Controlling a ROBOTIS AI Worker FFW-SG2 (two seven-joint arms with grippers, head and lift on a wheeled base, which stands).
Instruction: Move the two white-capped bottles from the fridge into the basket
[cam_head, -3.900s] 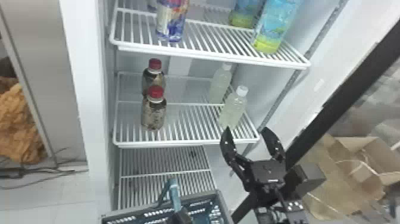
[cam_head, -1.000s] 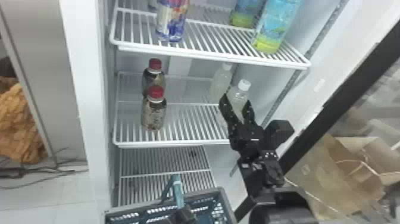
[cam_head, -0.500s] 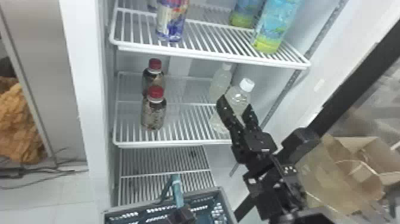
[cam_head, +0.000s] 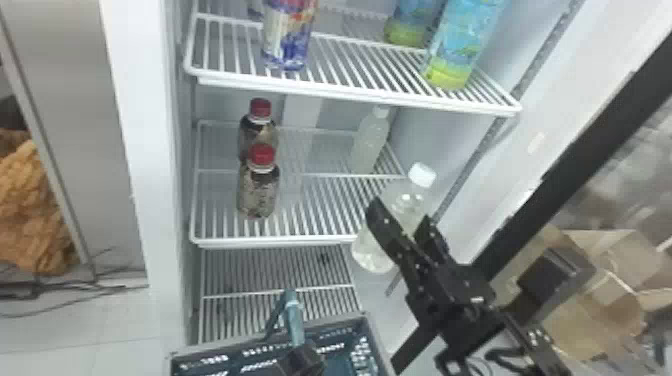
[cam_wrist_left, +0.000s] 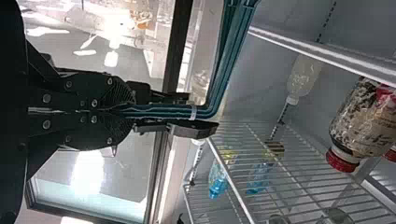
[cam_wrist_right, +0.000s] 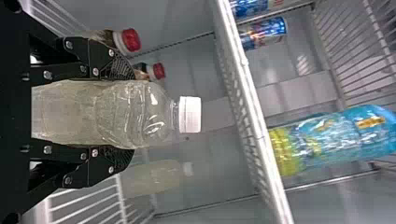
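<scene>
Clear, glossy plastic — the white-capped bottle (cam_wrist_right: 126, 114).

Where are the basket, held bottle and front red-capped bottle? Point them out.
Basket (cam_head: 346, 322): head view, on its rim.
Held bottle (cam_wrist_right: 133, 113): right wrist view, on its body.
Front red-capped bottle (cam_head: 261, 154): head view, on its cap.

Two red-capped dark bottles (cam_head: 258, 195).

Looked like a workroom or storeroom rather than a home kitchen, from the upright fridge (cam_head: 132, 150) with wire shelves (cam_head: 350, 95), the opened cardboard boxes (cam_head: 615, 305), and the loose dark cables (cam_head: 50, 288) strewn over pale floor tiles (cam_head: 60, 345).
</scene>
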